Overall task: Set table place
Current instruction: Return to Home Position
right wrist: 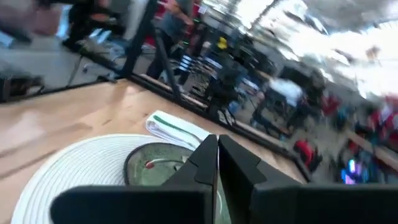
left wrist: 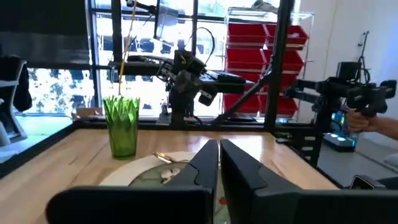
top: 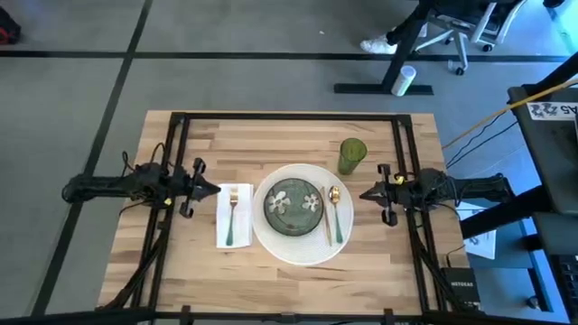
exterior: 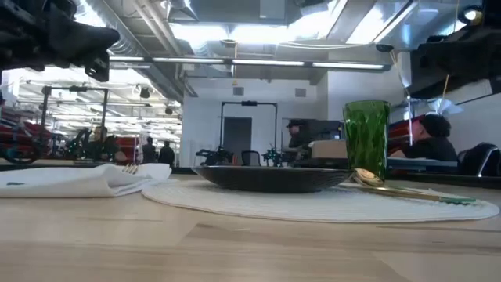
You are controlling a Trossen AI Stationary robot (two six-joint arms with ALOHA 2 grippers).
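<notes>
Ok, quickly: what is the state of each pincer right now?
Left pincer: closed, holding nothing.
Right pincer: closed, holding nothing.

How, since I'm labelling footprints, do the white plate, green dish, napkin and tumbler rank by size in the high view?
1. white plate, clearly largest.
2. green dish and napkin: similar spread, round against oblong, so I won't rank them.
3. tumbler, smallest.
</notes>
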